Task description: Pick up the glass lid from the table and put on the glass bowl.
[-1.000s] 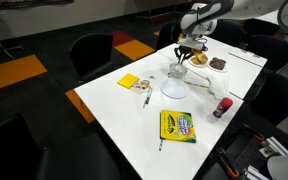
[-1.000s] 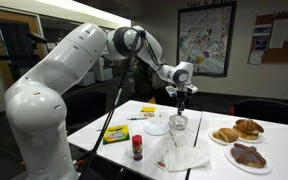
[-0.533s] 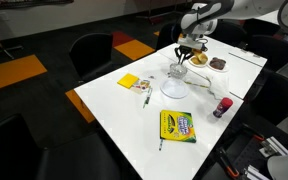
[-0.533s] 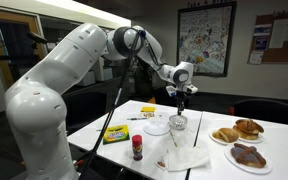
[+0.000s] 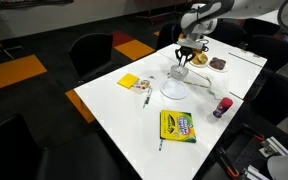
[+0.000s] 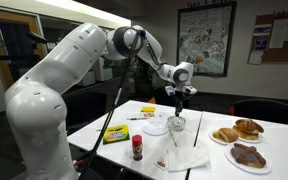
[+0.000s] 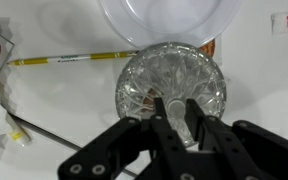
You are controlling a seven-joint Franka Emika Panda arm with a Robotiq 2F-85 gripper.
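Stiff, slick, chippable yet light glass lid, best pinched at centre. At 12 o'clock, clear plate. Nearly closed gripper around lid's knob; cannot tell if gripping or opening.

My feed: gripper hangs over the far end of the white worktop, right above the glass lid. The jaws are around the lid's knob, but too small to read, so I can't tell if they're gripping or opening. Clear plate sits just beside the lid, nearer the cam. Yellow sticky pad is screen-left of the plate, crayon box toward the front, red-capped bottle near the screen-right edge, pastry plates behind the gripper.
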